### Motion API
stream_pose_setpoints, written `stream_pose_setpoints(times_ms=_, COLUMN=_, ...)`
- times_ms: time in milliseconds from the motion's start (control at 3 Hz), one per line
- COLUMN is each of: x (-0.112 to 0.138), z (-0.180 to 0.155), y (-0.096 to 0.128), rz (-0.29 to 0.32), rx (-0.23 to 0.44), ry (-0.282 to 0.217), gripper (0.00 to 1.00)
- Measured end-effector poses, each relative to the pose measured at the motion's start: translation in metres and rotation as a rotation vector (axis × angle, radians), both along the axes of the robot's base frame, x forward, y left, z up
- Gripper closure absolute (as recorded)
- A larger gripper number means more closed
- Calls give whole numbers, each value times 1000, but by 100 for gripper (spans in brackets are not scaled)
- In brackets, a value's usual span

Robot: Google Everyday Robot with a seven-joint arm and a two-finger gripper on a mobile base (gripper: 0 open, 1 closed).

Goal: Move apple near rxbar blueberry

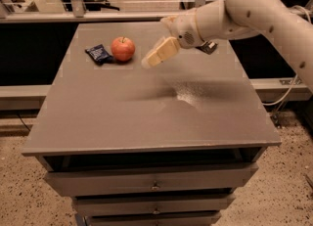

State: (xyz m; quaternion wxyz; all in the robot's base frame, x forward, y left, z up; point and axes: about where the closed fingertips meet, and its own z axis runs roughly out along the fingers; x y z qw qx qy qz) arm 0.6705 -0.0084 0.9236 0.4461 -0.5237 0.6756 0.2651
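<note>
The red-orange apple (pixel 123 49) stands upright on the grey table top at the back left. The crumpled dark blue rxbar blueberry wrapper (pixel 99 54) lies right beside it on its left, nearly touching. My gripper (pixel 155 56) hangs above the table to the right of the apple, clear of it and holding nothing. Its pale fingers (pixel 164 51) point down and left toward the apple.
A black bar wrapper (pixel 208 47) lies at the back right, mostly hidden behind my arm. The table (pixel 146 112) is a grey cabinet with drawers below its front edge. A metal rail and dark gaps run behind and beside it.
</note>
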Motion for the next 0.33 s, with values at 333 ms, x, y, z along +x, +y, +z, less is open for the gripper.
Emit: stream_pose_setpoints(times_ms=333, x=-42, z=24, y=-24, rz=-34, rx=139, ry=-87, gripper=0)
